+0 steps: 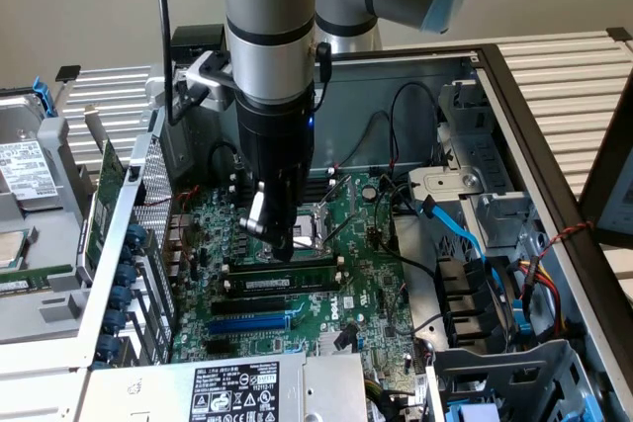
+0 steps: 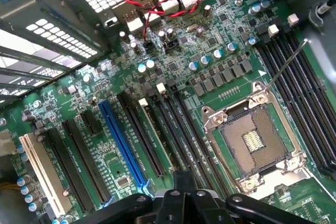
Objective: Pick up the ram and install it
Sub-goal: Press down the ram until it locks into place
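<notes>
Gripper: the gripper (image 1: 280, 244) has its fingers closed with nothing between them, tips pressing down on or just above the ram (image 1: 287, 270).
Ram: the green stick sits in a long black slot (image 1: 282, 287) just near of the CPU socket (image 1: 321, 219), at the motherboard (image 1: 366, 313) centre in the exterior view.
Seating: it looks lodged in the slot; whether it is fully latched I cannot tell.
Risk: off-centre pressure could leave one end raised or flex the board.
Neighbours: the blue slot (image 1: 252, 324) lies nearer, and a slip could scrape the socket.
</notes>
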Action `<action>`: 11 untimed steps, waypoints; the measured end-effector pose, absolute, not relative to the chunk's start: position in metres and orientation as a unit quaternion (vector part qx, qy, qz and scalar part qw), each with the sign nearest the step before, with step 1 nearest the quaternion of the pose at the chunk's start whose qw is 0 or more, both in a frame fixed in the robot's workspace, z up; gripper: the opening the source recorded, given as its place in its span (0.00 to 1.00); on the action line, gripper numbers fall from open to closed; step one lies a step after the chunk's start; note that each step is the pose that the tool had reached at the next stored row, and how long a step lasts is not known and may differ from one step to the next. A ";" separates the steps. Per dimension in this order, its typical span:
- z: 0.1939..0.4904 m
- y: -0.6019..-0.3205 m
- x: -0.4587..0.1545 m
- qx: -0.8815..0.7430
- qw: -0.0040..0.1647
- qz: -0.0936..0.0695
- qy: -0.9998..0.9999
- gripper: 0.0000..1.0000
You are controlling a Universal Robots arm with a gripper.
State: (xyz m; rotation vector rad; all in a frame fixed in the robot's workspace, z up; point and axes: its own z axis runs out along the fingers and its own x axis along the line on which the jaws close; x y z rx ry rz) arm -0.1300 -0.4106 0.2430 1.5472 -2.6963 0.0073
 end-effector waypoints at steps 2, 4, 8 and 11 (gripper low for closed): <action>0.243 -0.411 -0.130 0.485 0.016 0.002 -0.874 0.11; 0.243 -0.411 -0.130 0.474 0.015 0.000 -0.880 0.11; 0.242 -0.411 -0.130 0.452 0.013 -0.004 -0.892 0.11; 0.242 -0.411 -0.130 0.437 0.013 -0.005 -0.899 0.11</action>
